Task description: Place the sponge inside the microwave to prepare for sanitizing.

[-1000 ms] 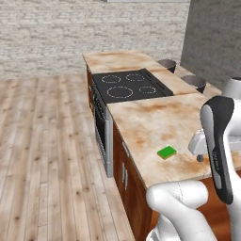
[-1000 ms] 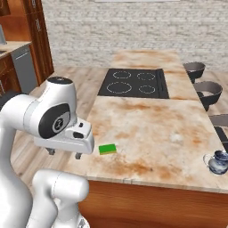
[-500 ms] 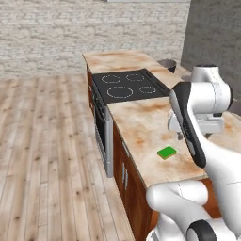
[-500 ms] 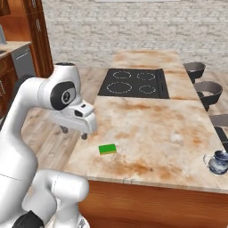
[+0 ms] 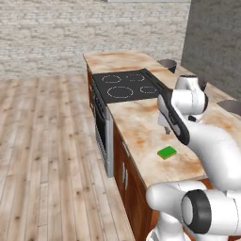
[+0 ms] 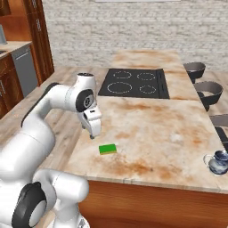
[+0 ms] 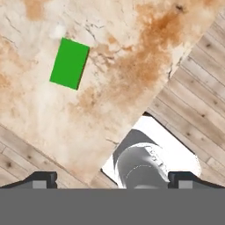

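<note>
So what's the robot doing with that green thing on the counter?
The white robot arm is reaching over the kitchen counter toward the green sponge. Its tool hangs open above the counter, a little to one side of the sponge, and isn't touching it. The sponge lies flat near the counter's edge, not picked up yet. Farther along sits the black cooktop, and a small china jug stands near the counter's corner.

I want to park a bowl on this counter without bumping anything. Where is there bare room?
The widest bare stretch of counter lies between the cooktop and the china jug near the front right corner. The front left is tighter: the sponge lies there, with the open gripper hanging just behind it.
</note>
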